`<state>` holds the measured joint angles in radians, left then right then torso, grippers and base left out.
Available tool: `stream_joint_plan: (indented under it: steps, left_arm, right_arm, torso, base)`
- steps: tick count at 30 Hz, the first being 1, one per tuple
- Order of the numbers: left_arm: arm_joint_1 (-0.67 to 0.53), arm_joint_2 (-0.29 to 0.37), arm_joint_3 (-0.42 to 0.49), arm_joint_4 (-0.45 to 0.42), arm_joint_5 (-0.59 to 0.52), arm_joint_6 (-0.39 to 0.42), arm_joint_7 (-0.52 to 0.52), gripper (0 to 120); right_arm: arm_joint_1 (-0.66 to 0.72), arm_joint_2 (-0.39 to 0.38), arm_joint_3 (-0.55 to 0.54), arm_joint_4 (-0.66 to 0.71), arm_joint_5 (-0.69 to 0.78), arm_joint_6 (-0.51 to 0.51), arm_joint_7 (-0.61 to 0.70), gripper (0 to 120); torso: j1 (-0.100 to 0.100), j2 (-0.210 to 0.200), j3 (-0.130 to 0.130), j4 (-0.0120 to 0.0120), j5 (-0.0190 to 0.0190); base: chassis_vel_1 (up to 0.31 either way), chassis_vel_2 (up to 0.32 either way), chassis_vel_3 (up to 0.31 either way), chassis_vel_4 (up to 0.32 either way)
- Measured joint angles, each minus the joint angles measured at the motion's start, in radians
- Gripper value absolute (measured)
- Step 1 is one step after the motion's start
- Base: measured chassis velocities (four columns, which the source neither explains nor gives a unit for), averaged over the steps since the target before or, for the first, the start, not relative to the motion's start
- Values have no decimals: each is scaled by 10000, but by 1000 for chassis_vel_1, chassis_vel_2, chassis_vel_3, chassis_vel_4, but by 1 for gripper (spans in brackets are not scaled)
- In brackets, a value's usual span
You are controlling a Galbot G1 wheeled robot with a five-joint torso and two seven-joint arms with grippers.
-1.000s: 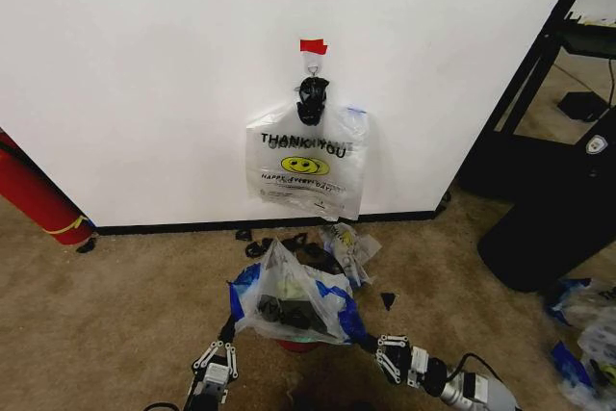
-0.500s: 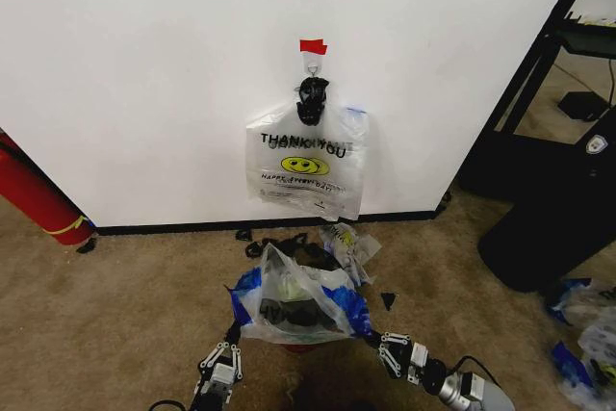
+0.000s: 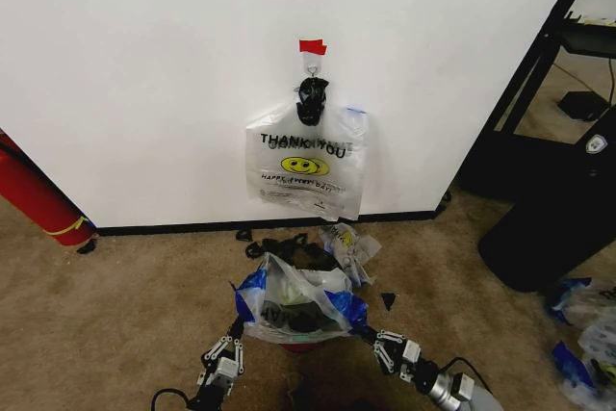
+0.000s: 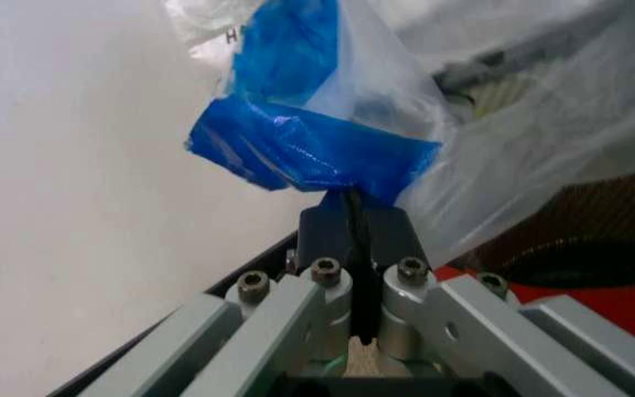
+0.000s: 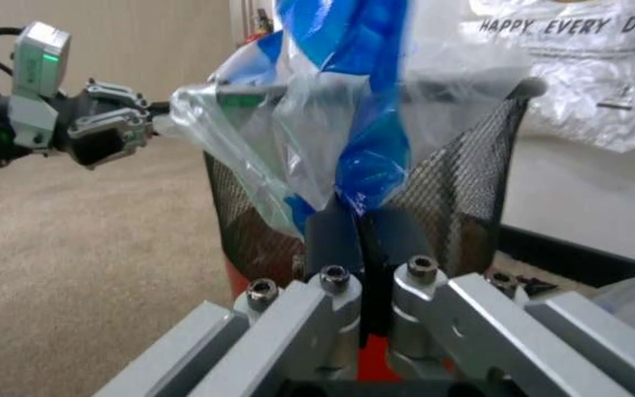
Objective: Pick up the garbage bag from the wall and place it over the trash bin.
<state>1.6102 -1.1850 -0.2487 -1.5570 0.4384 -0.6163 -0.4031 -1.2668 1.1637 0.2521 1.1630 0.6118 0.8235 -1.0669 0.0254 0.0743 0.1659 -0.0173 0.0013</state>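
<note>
See-through garbage bag (image 3: 296,300) (blue patches at both sides) drapes the trash bin (image 5: 450,194).

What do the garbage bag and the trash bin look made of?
Garbage bag: thin see-through plastic film with blue patches; it crinkles and the bin shows through it. Trash bin: black mesh, probably metal wire; its open weave shows in the right wrist view, above a red base. Left hand and right hand each pinch a blue patch.

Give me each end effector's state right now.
Left end effector: shut on the garbage bag.
Right end effector: shut on the garbage bag.
</note>
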Motion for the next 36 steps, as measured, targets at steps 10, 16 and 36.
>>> stream_joint_plan:
  steps: [10, 16, 36]
  left_arm:
    - [-275, 178, 156, -12, -238, 49, 107, 0]
    - [-388, 780, 194, -450, -644, -76, 744, 0]
    - [-2453, 2298, 292, 885, -1621, -1676, 3627, 0]
  right_arm:
    - [80, 66, -16, 11, -50, -8, 504, 0]
    - [-105, -10, -6, 513, 239, -7, -30, 0]
    - [-100, 207, 128, -29, -24, -8, 216, 0]
  torso:
    - [1, -3, 3, 1, -32]
    - [0, -3, 3, 4, -36]
    - [1, -3, 2, 3, -13]
  base:
    - [0, 0, 0, 0]
    - [0, 0, 0, 0]
    - [0, 0, 0, 0]
